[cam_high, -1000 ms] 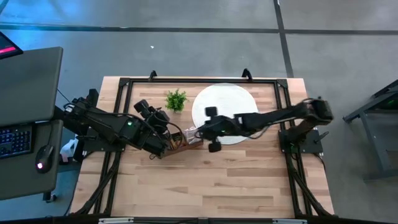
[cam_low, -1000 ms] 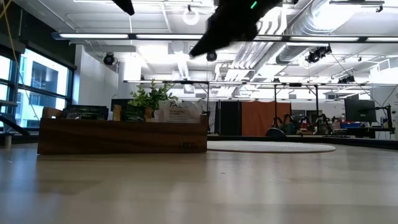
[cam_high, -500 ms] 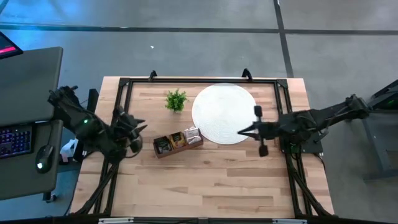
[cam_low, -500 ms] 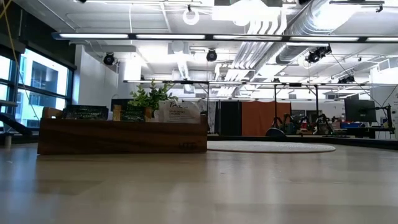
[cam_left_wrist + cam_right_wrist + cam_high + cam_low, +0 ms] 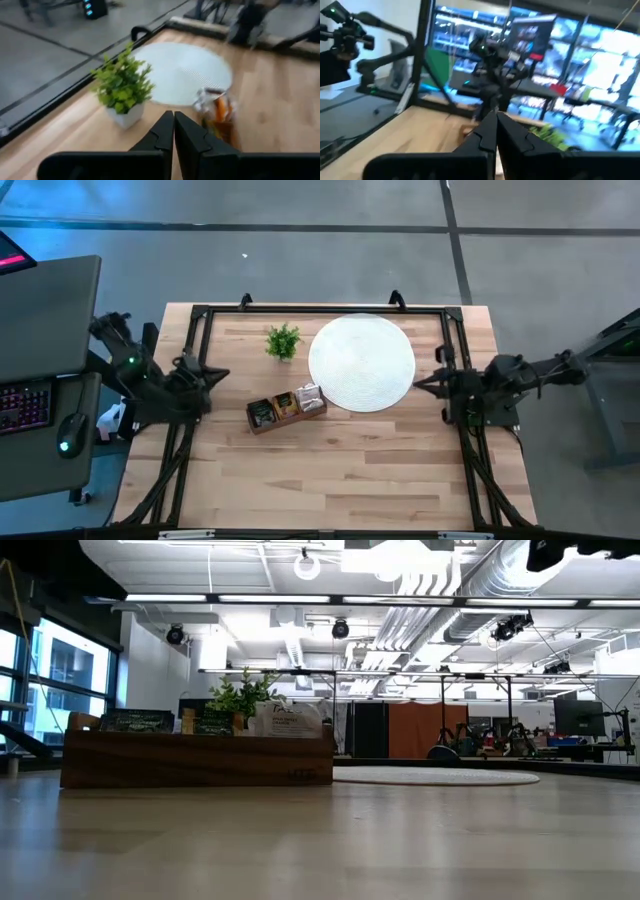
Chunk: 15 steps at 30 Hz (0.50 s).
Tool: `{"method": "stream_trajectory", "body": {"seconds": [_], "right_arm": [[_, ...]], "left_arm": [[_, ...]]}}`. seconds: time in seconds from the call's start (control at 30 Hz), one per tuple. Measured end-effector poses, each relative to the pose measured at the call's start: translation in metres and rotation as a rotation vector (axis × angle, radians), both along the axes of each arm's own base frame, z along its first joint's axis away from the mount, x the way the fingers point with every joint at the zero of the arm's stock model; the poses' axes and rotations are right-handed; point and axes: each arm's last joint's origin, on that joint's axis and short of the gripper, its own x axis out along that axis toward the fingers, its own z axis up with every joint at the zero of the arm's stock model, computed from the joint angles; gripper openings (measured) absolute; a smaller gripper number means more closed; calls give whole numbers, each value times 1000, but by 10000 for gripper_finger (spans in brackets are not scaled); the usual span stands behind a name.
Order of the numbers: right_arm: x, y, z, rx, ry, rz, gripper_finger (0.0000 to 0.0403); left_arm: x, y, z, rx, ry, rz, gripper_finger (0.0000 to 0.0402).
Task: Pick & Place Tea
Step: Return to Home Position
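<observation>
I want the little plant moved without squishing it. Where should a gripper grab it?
Grip the white pot, not the leaves. Come in low from the side: the plant stands upright, and its leaves spread wider than the pot, hiding it from above.

Your tea sachets (image 5: 285, 405) stand upright in the wooden tray (image 5: 200, 760), dark at one end, orange-and-white at the other.

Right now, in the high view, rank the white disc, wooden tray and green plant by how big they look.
1. white disc
2. wooden tray
3. green plant
All sit on one table, so the order holds.
</observation>
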Motion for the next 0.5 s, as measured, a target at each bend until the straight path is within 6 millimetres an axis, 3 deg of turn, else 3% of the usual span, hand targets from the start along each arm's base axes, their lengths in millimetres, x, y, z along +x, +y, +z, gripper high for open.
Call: {"method": "stream_trajectory", "body": {"seconds": [0.13, 0.3, 0.4, 0.5], "right_arm": [[-6, -6, 3, -20, -36, -39, 2], [7, -8, -14, 30, 30, 33, 2], [15, -10, -26, 7, 38, 65, 1], [18, -15, -31, -2, 53, 67, 2]], "left_arm": [[-5, 4, -1, -50, -119, -87, 10], [14, -18, -25, 56, -198, -309, 10], [17, -18, -31, 161, -221, -277, 10], [14, -9, -25, 157, -242, -241, 10]]}}
